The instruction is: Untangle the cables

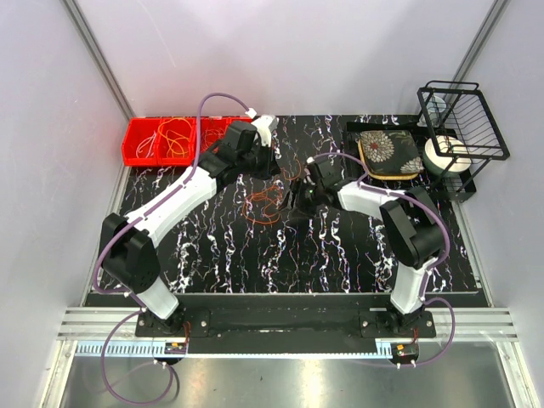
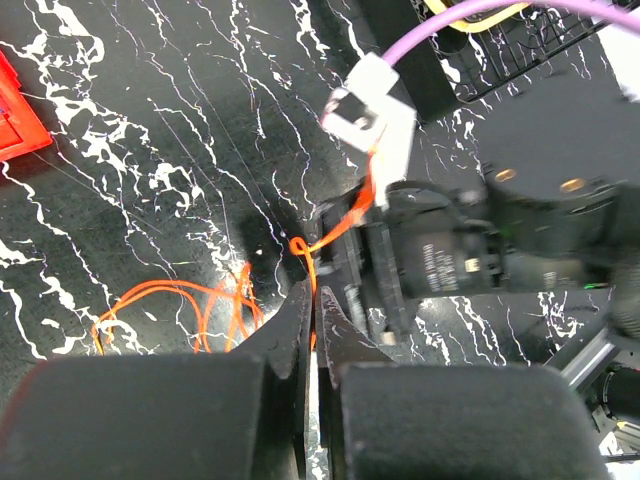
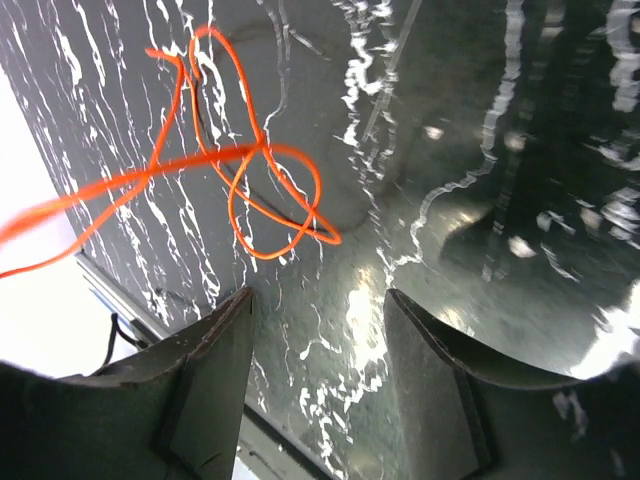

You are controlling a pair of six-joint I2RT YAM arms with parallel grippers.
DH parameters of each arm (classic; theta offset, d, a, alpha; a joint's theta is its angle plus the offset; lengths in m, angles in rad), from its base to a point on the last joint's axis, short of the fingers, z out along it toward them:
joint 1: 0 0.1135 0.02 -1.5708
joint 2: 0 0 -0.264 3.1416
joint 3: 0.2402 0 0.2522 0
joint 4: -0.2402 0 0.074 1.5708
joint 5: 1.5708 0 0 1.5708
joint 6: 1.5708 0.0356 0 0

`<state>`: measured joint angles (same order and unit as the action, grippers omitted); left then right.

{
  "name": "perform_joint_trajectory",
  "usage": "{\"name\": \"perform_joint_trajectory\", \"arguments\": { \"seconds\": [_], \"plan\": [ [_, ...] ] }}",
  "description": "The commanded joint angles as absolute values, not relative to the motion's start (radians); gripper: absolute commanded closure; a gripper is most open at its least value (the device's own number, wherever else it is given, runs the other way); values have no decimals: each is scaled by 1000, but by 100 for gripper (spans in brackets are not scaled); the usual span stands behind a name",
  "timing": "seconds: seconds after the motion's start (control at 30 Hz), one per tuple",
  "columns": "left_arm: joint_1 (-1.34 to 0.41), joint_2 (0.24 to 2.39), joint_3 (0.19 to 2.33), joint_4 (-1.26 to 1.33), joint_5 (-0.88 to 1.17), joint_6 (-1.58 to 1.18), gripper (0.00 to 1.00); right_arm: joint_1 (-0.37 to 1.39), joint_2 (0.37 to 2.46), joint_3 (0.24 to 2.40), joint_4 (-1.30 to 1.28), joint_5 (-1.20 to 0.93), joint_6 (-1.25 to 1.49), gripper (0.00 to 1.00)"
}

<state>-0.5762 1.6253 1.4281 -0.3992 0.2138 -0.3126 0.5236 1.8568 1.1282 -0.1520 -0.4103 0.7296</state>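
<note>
A tangle of thin orange cables (image 1: pixel 265 206) lies in loops on the black marbled mat (image 1: pixel 212 246), between the two arms. My left gripper (image 2: pixel 312 296) is shut on one orange cable (image 2: pixel 318 240); the strand shows between its tips, and the rest of it loops on the mat at lower left (image 2: pixel 190 305). From above, the left gripper (image 1: pixel 280 172) sits just behind the tangle. My right gripper (image 3: pixel 318 300) is open over bare mat with nothing between its fingers. A knotted orange loop (image 3: pixel 255 175) lies just ahead of it. The right gripper (image 1: pixel 299 200) faces the left one closely.
Red bins (image 1: pixel 140 151) at the back left hold more yellow and orange cables (image 1: pixel 174 136). At the back right stand a black wire rack (image 1: pixel 466 123), a floral-patterned pad (image 1: pixel 389 153) and a white roll (image 1: pixel 446 157). The right arm's body (image 2: pixel 460 260) fills the space ahead of the left fingers.
</note>
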Motion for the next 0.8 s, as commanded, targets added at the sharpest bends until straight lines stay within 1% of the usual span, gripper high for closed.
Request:
{"name": "perform_joint_trajectory", "arguments": {
  "seconds": [0.0, 0.17, 0.43, 0.57, 0.77],
  "plan": [
    [-577, 1628, 1463, -351, 244, -324, 100, 574, 1874, 1109, -8, -468, 709, 39],
    [-575, 1625, 1460, -353, 249, -327, 100, 592, 1902, 1103, 69, -457, 703, 39],
    [-571, 1603, 1457, -357, 256, -331, 100, 591, 1913, 1091, 101, -414, 666, 40],
    [-571, 1597, 1453, -356, 258, -334, 100, 603, 1930, 1071, 138, -451, 641, 40],
    [-568, 1585, 1453, -353, 261, -337, 100, 611, 1953, 1054, 160, -443, 634, 41]
  ]
}}
